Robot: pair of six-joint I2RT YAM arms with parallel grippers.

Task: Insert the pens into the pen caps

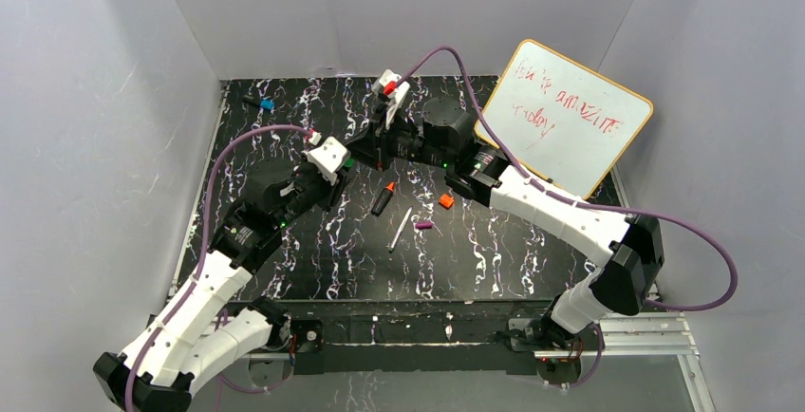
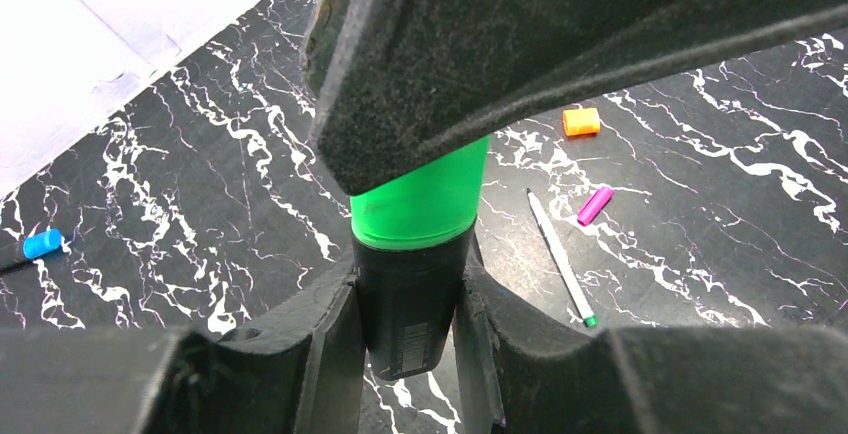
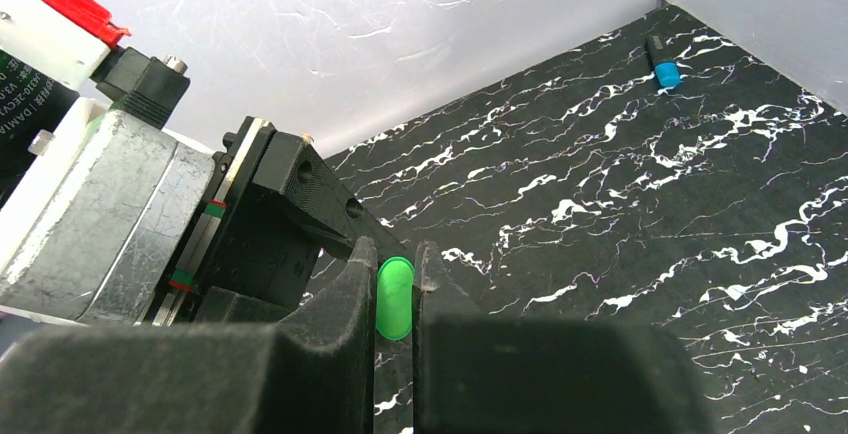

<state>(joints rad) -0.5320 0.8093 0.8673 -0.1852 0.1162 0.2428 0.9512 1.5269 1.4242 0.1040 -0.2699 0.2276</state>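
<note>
Surface: black marble-patterned tabletop (image 1: 313, 260) with white veins
Back wall: plain pale grey panel (image 1: 380, 13), meeting the surface at a straight seam
Side walls: matching pale grey left panel (image 1: 95, 99) and right panel (image 1: 731, 99)
Board: wood-framed whiteboard (image 1: 570, 113) with red handwriting, leaning tilted in the far right corner
Near edge: silver aluminium rail (image 1: 627, 341)
Light: soft, even

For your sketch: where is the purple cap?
In the top view, the purple cap lies near the centre, right of the white pen, below-left of the orange cap.
</note>
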